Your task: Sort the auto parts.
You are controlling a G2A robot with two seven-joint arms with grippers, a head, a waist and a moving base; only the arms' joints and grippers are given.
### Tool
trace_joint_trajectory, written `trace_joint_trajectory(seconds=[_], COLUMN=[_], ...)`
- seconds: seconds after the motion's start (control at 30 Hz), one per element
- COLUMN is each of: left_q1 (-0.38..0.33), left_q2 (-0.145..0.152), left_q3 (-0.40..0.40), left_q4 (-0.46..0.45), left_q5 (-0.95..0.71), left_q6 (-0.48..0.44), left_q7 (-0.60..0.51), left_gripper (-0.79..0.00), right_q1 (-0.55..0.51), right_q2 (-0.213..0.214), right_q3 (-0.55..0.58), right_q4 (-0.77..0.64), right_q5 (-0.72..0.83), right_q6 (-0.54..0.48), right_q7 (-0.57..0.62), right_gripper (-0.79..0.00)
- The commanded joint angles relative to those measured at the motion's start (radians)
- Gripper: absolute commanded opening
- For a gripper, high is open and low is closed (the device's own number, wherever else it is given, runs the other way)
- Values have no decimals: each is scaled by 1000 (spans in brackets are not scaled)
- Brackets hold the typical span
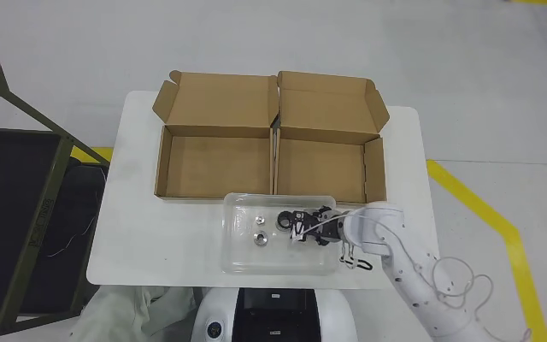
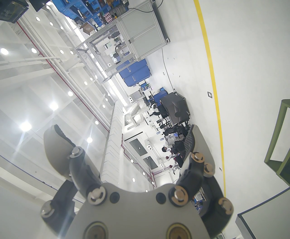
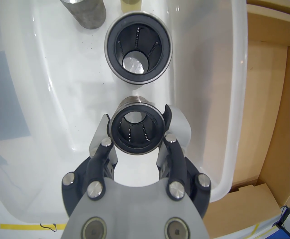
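Note:
My right gripper [image 3: 137,117] is closing on a black linear bearing [image 3: 137,135] with a steel rim, one finger on each side of it, inside the clear plastic tray [image 3: 226,113]. Just beyond stands a second, larger-looking bearing [image 3: 138,48], upright and open-ended. A grey metal cylinder [image 3: 88,11] stands farther on. In the top view the right gripper [image 1: 301,229] is over the tray [image 1: 239,256], near a bearing [image 1: 284,220] and two metal parts [image 1: 258,231]. My left gripper [image 2: 123,138] is open, holds nothing and points out at the room.
Two open cardboard boxes, the left box [image 1: 215,164] and the right box [image 1: 329,168], stand side by side behind the tray on the white table [image 1: 128,214]. A cardboard wall [image 3: 265,90] runs right beside the tray's rim.

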Motion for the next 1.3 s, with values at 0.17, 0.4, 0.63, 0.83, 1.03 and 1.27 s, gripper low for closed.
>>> trace_joint_trajectory(seconds=[0.17, 0.4, 0.63, 0.83, 1.03, 1.27], left_q1=[0, 0, 0, 0, 0, 0], left_q2=[0, 0, 0, 0, 0, 0], left_q3=[0, 0, 0, 0, 0, 0], left_q4=[0, 0, 0, 0, 0, 0], left_q5=[0, 0, 0, 0, 0, 0], left_q6=[0, 0, 0, 0, 0, 0], left_q7=[0, 0, 0, 0, 0, 0], left_gripper=[0, 0, 0, 0, 0, 0], right_q1=[-4, -36, -95, -143, -181, -142], right_q2=[9, 23, 47, 65, 79, 80], right_q3=[-1, 22, 84, 128, 171, 180], right_q4=[-35, -113, -221, -325, -371, -216], right_q5=[9, 16, 21, 7, -23, -29], right_q6=[4, 4, -9, -30, -35, -16], right_q7=[7, 33, 28, -8, -168, -451], right_gripper=[-785, -785, -785, -785, -785, -785])
